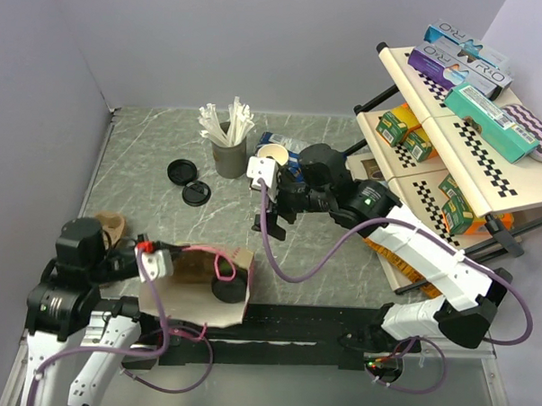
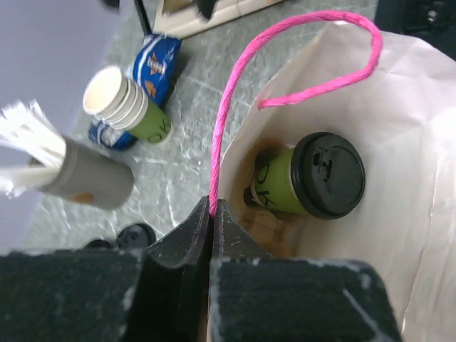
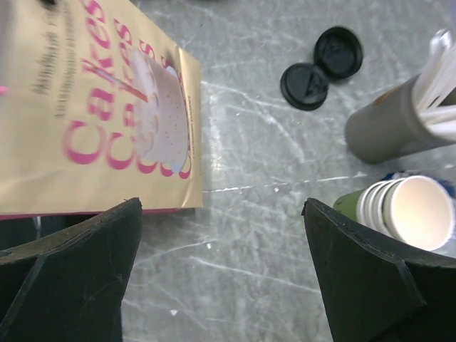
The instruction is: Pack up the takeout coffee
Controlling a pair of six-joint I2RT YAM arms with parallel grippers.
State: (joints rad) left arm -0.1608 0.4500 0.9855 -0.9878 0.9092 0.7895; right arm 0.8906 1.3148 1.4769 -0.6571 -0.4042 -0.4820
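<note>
At lower centre of the left wrist view, the left gripper [image 2: 212, 214] is pinched tight on the pink handle [image 2: 235, 92] of the paper bag [image 2: 413, 142]. Up and right of those jaws, inside the bag, sits the takeout coffee [image 2: 313, 182] — lid toward the mouth. The right gripper [image 3: 221, 271] gapes wide, holding nothing — the farther arm, well apart.

Marbled table [image 1: 148, 135] with bag [image 1: 196, 273], lids [image 1: 181, 171], cups [image 1: 273, 155]

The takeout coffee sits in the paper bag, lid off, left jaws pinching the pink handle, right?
No, the left wrist view shows the black lid on the takeout coffee; it is in the paper bag, left jaws pinching the pink handle.
</note>
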